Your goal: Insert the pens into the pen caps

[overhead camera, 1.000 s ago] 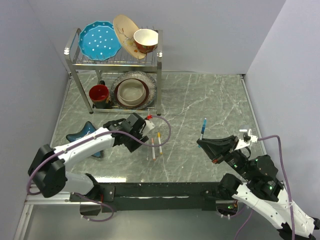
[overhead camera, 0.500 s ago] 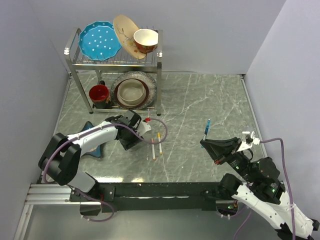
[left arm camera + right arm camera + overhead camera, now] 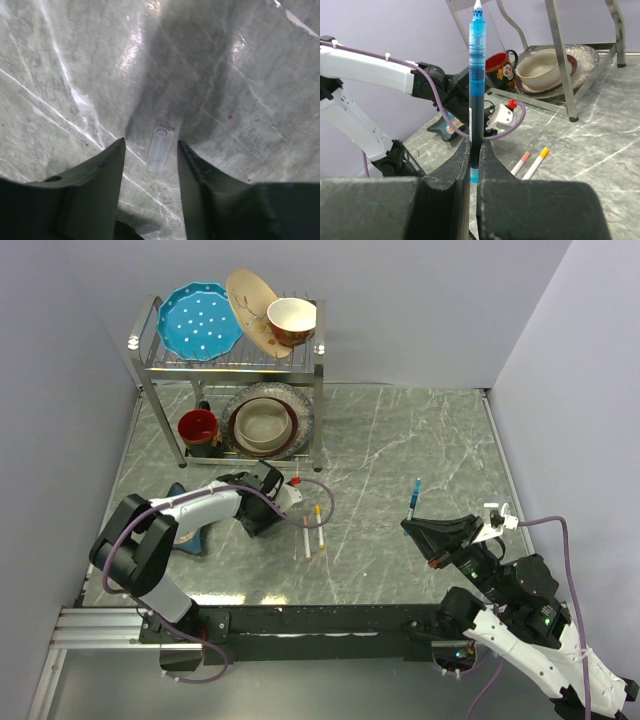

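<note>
As is seen from above, the left end effector point(image 3: 262, 512) is set low over the marble surface point(image 3: 400, 440). At its wrist, a clear stubby plastic cap point(image 3: 160, 149) lies between parted fingers point(image 3: 100, 170), to be centred before closing. At the right wrist, a blue stick pen point(image 3: 476, 75) is clamped upright.

We see the lower end of the blue pen point(image 3: 476, 90) just below the right gripper's fingertips; from above, in front of the rack point(image 3: 318, 390), the left gripper point(image 3: 150, 145) covers the clear cap point(image 3: 160, 148).

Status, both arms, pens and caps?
Left gripper open, jaws straddling clear cap lying on table. Right gripper shut on blue pen, upright. Two white pens lie nearby.
</note>
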